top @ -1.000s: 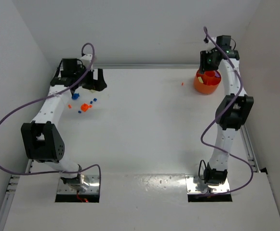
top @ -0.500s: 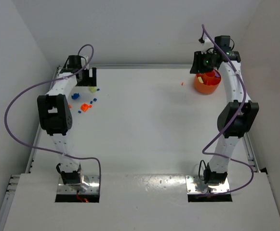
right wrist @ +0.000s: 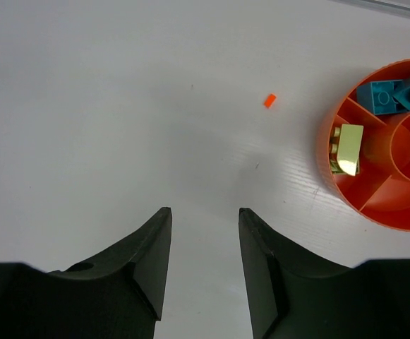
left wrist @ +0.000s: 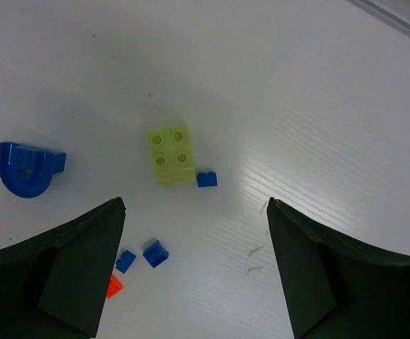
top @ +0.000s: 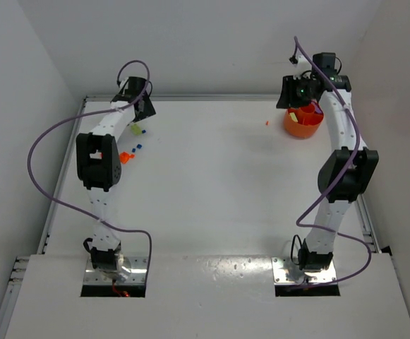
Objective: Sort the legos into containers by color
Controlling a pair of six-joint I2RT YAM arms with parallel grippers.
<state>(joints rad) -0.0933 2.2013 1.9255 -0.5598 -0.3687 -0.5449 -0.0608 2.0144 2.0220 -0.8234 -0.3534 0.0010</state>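
Observation:
Loose legos lie at the far left of the table. In the left wrist view a yellow-green brick (left wrist: 171, 156) touches a tiny blue one (left wrist: 206, 179), with a blue arch piece (left wrist: 27, 169), two small blue bricks (left wrist: 154, 253) and an orange bit (left wrist: 113, 286) nearby. My left gripper (left wrist: 195, 205) hangs open above them, holding nothing; from above, the left gripper (top: 141, 107) sits near the back wall. The orange bowl (right wrist: 328, 152) holds a yellow-green brick (right wrist: 348, 148) and blue bricks (right wrist: 395, 92) in separate compartments. My right gripper (right wrist: 205, 210) is open and empty, left of the bowl (top: 296, 128).
A stray orange brick (right wrist: 269, 100) lies on the table left of the bowl, also seen as the orange speck (top: 267, 123) from above. More orange legos (top: 125, 157) sit by the left arm. Walls close in behind and on both sides.
My left arm has moved lower, bringing its gripper over the yellow-green brick, jaws slightly narrower. The right gripper shifted a little left of the bowl.

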